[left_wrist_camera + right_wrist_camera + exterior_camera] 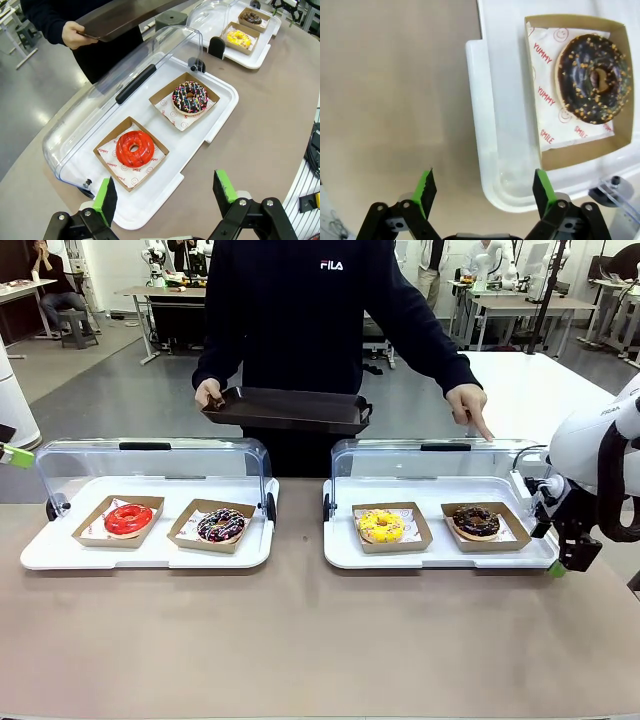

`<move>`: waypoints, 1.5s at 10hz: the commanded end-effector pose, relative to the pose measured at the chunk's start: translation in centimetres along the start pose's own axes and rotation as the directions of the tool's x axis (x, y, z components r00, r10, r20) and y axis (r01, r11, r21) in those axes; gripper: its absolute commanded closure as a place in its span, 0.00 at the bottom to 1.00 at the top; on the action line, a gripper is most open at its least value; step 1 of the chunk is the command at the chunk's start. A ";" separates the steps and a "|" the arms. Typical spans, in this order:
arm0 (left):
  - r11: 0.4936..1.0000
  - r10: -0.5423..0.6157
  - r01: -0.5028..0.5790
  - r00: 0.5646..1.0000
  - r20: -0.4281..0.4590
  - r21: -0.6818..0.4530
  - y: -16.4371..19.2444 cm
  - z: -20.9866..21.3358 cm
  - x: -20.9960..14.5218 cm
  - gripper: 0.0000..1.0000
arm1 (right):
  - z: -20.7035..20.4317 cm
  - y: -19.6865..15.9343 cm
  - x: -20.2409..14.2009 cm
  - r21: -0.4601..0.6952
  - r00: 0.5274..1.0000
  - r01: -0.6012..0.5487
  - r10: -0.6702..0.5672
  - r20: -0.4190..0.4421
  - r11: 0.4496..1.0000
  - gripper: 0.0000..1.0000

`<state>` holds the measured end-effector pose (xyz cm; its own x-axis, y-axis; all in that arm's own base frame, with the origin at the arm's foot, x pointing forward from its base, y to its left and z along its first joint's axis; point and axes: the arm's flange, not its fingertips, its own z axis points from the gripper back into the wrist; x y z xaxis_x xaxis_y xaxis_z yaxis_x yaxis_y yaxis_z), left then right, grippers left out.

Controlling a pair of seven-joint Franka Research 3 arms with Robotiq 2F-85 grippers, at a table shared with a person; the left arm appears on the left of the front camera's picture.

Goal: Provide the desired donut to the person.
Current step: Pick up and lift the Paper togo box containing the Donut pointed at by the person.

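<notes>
The right arm [603,455] comes in low from the counter's [300,640] right edge, wrist bent down beside the right-hand white tray [340,552]. Its wrist camera looks straight down at the right claw [484,194], fingers spread wide and gripping nothing, hanging over that tray's corner, with the chocolate nut donut [592,77] in its cardboard box [570,156] just beyond one green pad. The left claw [165,196] is likewise spread and empty high off the left end of the left-hand tray [220,122], which carries a red donut [134,148] and a sprinkled chocolate donut [190,97]. Across the counter the person [300,310] holds a dark serving tray [290,408] in one hand [208,392]; the pointing hand [468,403] lowers a finger onto the raised clear lid [430,458] at the chocolate nut donut's end. The front view alone shows this gesture.
</notes>
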<state>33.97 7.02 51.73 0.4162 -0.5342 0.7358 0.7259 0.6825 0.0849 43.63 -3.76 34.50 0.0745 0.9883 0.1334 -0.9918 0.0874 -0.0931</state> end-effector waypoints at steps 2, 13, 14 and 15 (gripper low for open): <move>1.000 -0.001 0.001 1.000 0.005 -0.002 0.1 0.1 -0.1 0.00 | 1.1 0.9 0.1 0.024 0.999 0.036 -0.036 0.005 0.999 0.00; 1.000 -0.001 0.001 1.000 0.005 -0.002 0.1 0.1 -0.1 0.00 | -1.9 -5.9 0.2 -0.052 0.993 -0.111 0.113 0.028 0.992 0.00; 1.000 -0.001 0.001 1.000 0.005 -0.002 0.1 0.1 -0.1 0.00 | -2.2 -6.1 0.3 -0.058 0.991 -0.130 0.132 0.032 0.990 0.00; 1.000 -0.001 0.001 1.000 0.005 -0.002 0.1 0.1 -0.1 0.00 | -2.3 -6.1 0.3 -0.061 0.990 -0.139 0.141 0.028 0.988 0.00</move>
<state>33.96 7.03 51.74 0.4166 -0.5339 0.7358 0.7253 0.6832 0.0850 49.51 -3.25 33.35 -0.0361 0.9903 0.1338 -0.9895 -0.0167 -0.1436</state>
